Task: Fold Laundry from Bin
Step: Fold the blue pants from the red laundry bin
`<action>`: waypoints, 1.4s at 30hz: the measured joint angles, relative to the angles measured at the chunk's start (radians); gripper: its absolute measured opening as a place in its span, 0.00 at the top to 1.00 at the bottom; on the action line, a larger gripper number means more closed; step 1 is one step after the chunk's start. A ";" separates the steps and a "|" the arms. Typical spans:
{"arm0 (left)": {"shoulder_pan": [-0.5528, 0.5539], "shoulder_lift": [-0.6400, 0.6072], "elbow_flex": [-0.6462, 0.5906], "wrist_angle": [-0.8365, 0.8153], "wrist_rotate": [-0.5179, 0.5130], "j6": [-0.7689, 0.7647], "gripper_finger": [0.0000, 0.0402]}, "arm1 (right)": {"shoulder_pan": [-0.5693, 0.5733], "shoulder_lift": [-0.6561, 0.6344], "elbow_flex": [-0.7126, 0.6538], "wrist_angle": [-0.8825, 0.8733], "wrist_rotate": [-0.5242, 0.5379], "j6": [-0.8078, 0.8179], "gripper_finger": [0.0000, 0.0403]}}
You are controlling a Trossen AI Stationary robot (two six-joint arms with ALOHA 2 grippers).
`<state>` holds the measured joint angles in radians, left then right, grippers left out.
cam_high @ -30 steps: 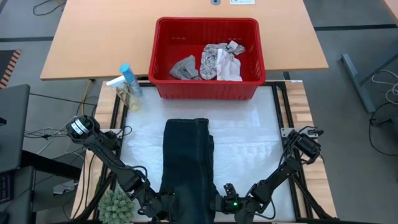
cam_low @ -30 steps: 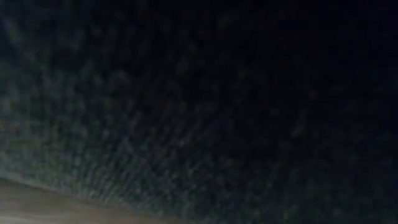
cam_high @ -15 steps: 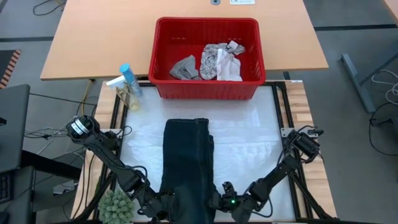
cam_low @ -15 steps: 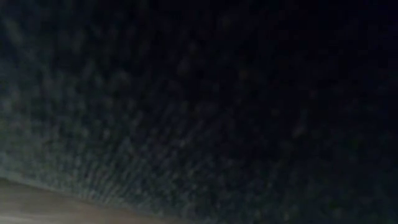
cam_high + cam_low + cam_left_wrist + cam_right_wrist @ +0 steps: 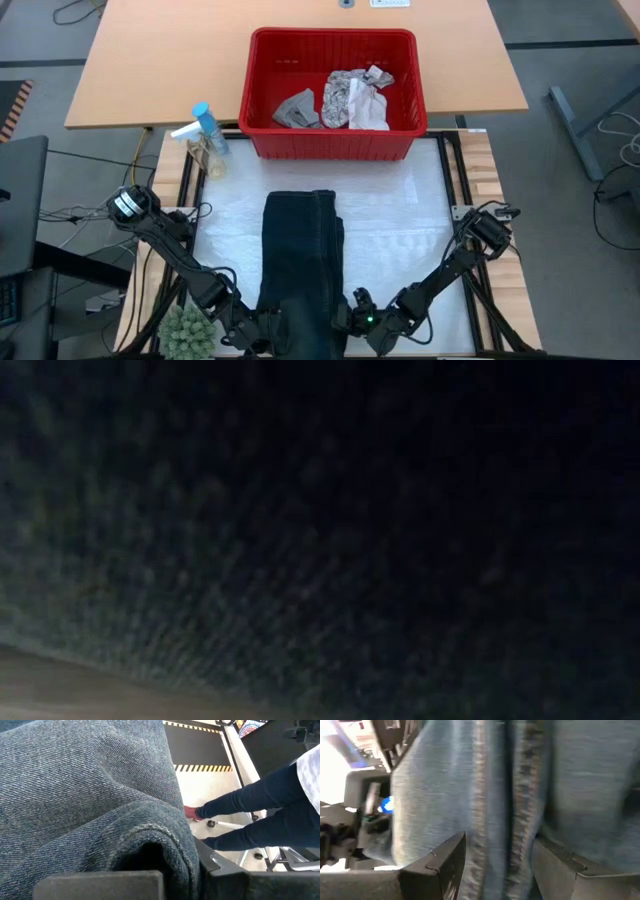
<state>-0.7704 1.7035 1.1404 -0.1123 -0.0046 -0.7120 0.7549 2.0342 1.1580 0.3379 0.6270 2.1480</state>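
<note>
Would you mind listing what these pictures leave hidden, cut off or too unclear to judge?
- Low view: dark garment fills the frame; table and bin hidden.
- High view: left gripper hidden at the garment's near edge.
- Left wrist view: person cut off by the edge.
- Right wrist view: denim between the right gripper's open fingers is blurred.

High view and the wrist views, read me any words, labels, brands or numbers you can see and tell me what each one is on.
No text can be read in any view.
White label at the far table's edge: too small to read.
Spray bottle beside the red bin: no legible label.
Colourful sign on the floor beyond the dark garment: cut off, unreadable.
</note>
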 joint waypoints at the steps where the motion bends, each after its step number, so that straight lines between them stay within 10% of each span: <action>1: 0.000 0.000 0.000 0.000 0.000 0.000 0.96 | -0.005 0.000 0.000 0.002 0.000 -0.004 0.42; 8: 0.000 0.000 0.000 0.001 -0.002 0.000 0.96 | -0.046 0.000 0.000 0.001 -0.049 -0.054 0.49; 16: 0.000 0.000 0.000 0.000 -0.004 -0.001 0.96 | -0.089 0.000 0.000 0.006 -0.081 -0.149 0.91; 25: 0.009 -0.002 0.000 0.027 0.068 -0.054 0.94 | -0.075 0.000 0.004 0.107 -0.010 -0.220 0.91; 42: -0.003 -0.002 0.001 0.191 0.063 -0.278 0.37 | -0.016 0.000 0.006 0.056 0.081 -0.177 0.91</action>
<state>-0.7738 1.7012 1.1412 0.0784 0.0579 -0.9903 0.7391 2.0342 1.1637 0.3935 0.7081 1.9713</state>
